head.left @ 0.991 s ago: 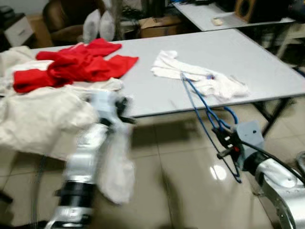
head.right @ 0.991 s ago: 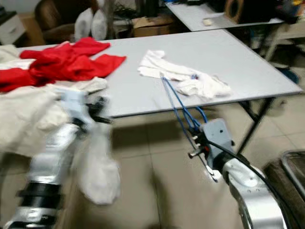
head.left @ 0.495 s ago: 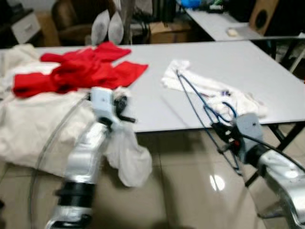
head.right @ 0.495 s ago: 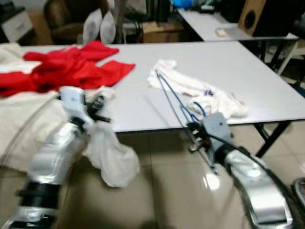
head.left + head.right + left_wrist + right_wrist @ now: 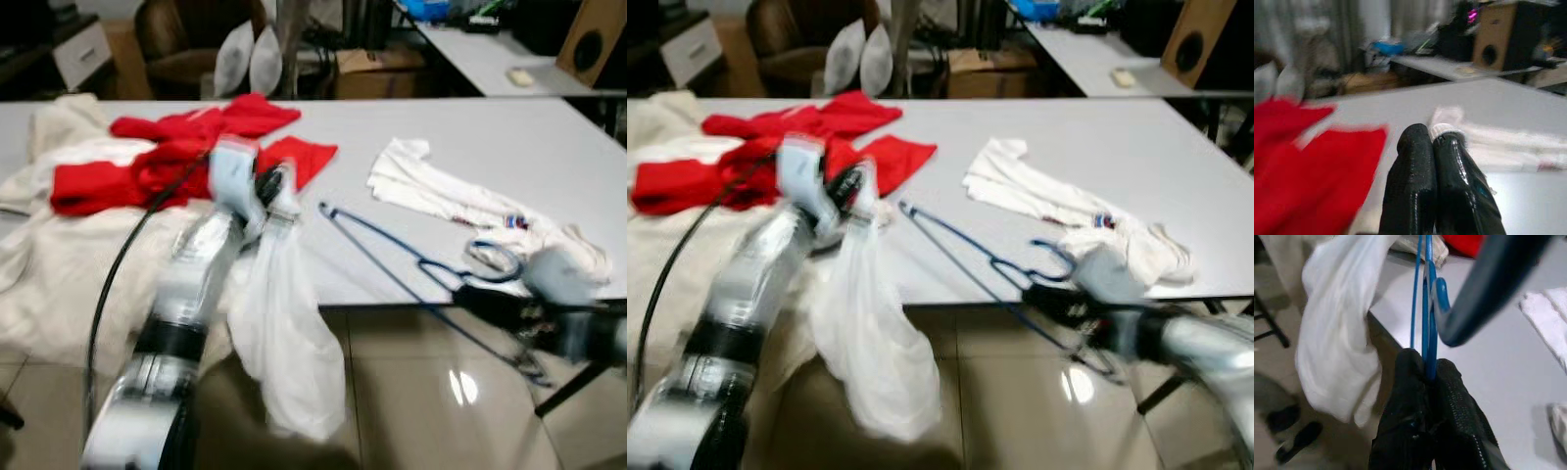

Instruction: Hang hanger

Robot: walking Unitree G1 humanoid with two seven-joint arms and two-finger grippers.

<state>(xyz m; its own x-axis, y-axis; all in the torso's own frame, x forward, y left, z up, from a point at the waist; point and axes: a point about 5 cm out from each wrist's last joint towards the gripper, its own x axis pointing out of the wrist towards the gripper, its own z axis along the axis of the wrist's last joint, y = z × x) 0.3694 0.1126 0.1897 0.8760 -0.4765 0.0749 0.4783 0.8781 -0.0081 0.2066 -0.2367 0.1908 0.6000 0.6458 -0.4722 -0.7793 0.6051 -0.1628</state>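
A long grey table stands on a glossy tiled floor, with a second table, a brown chair and a cardboard box blurred behind it. On the table lie a red garment, a crumpled cream cloth that drapes over the near edge, and a white garment with a small printed mark too blurred to read. The left gripper is raised at the near edge of the table beside the red garment, and a thin white shirt hangs from it down toward the floor; the left wrist view shows its two black fingers pressed together with a strip of white fabric pinched at their tips, which the head views are too blurred to show. The right gripper is low at the table's front edge, to the right, and it clamps a blue wire hanger. The right wrist view shows the blue wires squeezed between its fingers and the hook curving close to the lens, with the hanging shirt beyond. In the head views the hanger's long axis runs diagonally, from the gripper up and leftward over the tabletop, its far tip pointing at the left gripper and stopping just short of it. No writing is legible anywhere.
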